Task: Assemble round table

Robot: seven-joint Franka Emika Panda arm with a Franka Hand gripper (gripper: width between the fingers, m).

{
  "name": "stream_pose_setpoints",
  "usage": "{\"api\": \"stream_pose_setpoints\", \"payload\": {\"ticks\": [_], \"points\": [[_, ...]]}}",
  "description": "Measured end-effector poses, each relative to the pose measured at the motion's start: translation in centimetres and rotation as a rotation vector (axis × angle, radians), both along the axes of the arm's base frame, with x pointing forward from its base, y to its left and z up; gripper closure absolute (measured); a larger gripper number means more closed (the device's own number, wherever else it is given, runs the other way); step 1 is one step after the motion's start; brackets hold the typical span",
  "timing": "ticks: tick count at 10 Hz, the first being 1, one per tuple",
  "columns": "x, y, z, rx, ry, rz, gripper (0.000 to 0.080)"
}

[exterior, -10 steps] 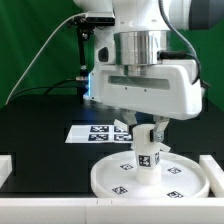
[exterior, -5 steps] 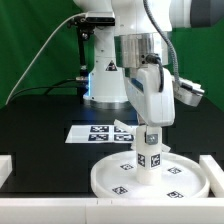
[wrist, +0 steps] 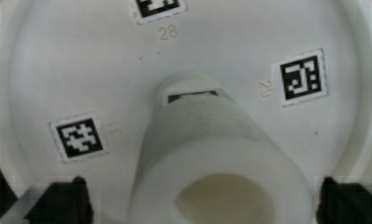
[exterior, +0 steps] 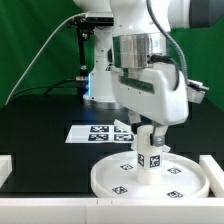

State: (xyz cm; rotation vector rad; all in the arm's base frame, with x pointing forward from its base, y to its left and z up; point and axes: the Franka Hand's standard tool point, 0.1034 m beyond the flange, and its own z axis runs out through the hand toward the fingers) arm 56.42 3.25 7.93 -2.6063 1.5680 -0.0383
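Note:
The large rimmed round disc (exterior: pixel 120 180) lies flat at the front of the black table. The short cylindrical post (exterior: pixel 150 158) stands upright on its middle, tags on its side. My gripper (exterior: pixel 151 137) hangs straight above the post, a finger on each side of its top. In the wrist view the post (wrist: pixel 201 150) rises from the disc (wrist: pixel 58 80) between my two dark fingertips (wrist: pixel 58 203), with a gap on each side; the gripper (wrist: pixel 204 203) is open. A white tagged piece, probably the cross-shaped one (exterior: pixel 122 125), lies behind the disc, partly hidden by my hand.
The marker board (exterior: pixel 92 132) lies flat behind the disc. White rails (exterior: pixel 6 166) stand at the table's left and right edges. The arm's base (exterior: pixel 100 75) and a black cable are at the back, before a green backdrop.
The hand turned about its vertical axis to edge-on half a second ago and is now partway back to broadside. The post stays upright in the same spot on the disc.

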Motion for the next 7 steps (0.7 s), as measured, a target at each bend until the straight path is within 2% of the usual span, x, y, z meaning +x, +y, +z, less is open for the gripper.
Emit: {"api": "stream_pose_setpoints", "payload": {"ticks": [1, 2, 5, 7], "points": [[-0.12, 0.38, -0.09, -0.007, -0.01, 0.199, 0.0152], [-0.21, 0.78, -0.15, -0.012, -0.016, 0.248, 0.0152], [-0.18, 0.45, -0.17, -0.033, -0.03, 0.467, 0.0151], [-0.04, 1.14, -0.11, -0.095, -0.044, 0.89, 0.0151]]}}
